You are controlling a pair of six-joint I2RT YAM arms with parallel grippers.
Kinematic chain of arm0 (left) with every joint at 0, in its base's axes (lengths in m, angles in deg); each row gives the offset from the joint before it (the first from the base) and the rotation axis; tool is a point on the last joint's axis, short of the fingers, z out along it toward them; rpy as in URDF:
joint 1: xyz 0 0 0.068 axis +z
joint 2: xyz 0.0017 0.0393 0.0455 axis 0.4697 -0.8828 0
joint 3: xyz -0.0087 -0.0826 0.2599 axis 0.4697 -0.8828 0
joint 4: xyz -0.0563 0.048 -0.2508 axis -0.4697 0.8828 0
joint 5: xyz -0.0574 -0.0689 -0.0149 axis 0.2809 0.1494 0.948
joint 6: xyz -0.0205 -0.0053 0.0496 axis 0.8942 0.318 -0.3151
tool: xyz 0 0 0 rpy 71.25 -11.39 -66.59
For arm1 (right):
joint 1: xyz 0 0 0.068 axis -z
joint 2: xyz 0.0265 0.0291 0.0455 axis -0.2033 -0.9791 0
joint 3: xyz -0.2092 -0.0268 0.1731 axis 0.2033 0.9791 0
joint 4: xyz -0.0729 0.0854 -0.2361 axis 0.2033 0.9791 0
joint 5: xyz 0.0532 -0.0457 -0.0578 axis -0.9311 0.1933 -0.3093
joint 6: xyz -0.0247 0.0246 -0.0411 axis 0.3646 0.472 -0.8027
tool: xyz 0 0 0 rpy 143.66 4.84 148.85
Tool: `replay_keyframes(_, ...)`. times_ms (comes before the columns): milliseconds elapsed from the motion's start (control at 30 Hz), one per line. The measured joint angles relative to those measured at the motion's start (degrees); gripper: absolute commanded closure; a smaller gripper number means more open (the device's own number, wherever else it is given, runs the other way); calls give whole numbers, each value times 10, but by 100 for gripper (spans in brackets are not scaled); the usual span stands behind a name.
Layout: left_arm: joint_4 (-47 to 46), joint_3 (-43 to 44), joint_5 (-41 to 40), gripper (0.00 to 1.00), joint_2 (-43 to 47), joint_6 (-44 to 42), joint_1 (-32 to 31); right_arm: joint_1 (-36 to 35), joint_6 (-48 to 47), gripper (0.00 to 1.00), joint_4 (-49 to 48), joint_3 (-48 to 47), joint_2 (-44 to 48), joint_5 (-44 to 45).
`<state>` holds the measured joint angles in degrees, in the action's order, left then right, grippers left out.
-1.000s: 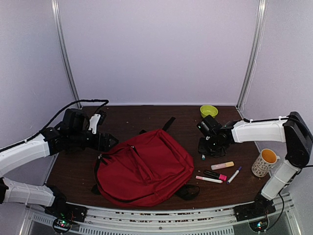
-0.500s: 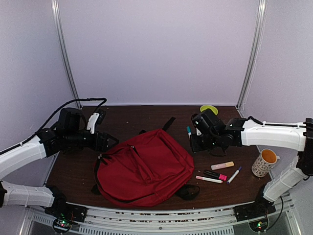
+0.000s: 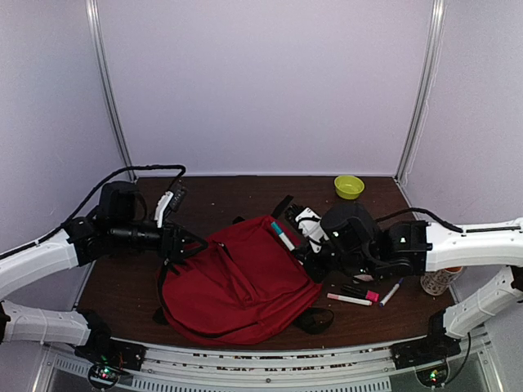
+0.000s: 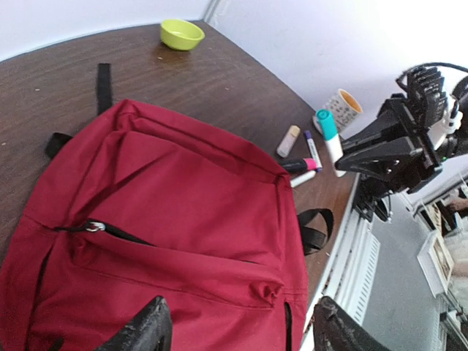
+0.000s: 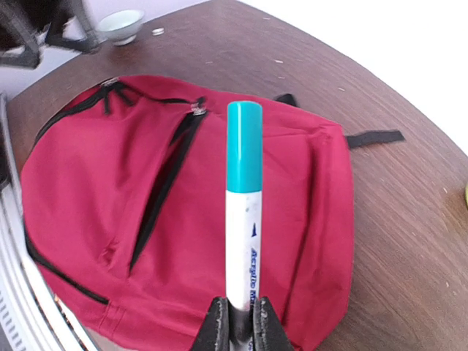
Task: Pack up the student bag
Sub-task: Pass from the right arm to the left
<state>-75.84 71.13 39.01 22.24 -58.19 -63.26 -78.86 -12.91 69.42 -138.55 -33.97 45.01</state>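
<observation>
The student bag (image 3: 241, 278) lies flat on the dark wooden surface (image 3: 221, 192), filling the lower centre of the top view, with a black strap (image 3: 282, 205) trailing off its upper edge. The left fingers (image 4: 146, 335) enter from the left of that view and hang over the bag's left end. They are spread wide apart with nothing between them but red fabric below.

The right fingers (image 5: 217, 325) reach in from the right and are clamped on the white barrel of a teal-capped marker (image 5: 243, 205). It is held above the bag's upper right part, cap pointing away from the wrist.

Several loose markers (image 3: 359, 294) lie on the surface just right of the bag. A mug (image 4: 338, 110) stands further right, and a green bowl (image 3: 349, 186) sits near the back wall.
</observation>
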Motion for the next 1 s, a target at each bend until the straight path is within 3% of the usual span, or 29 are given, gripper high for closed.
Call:
replay_keyframes(300,-40,30,74,34,-46,-3,-72,-59,-84,100,-44,23,0,-53)
replay_keyframes(1000,-79,66,129,47,-141,-4,-122,-97,-115,100,-53,19,-23,-64)
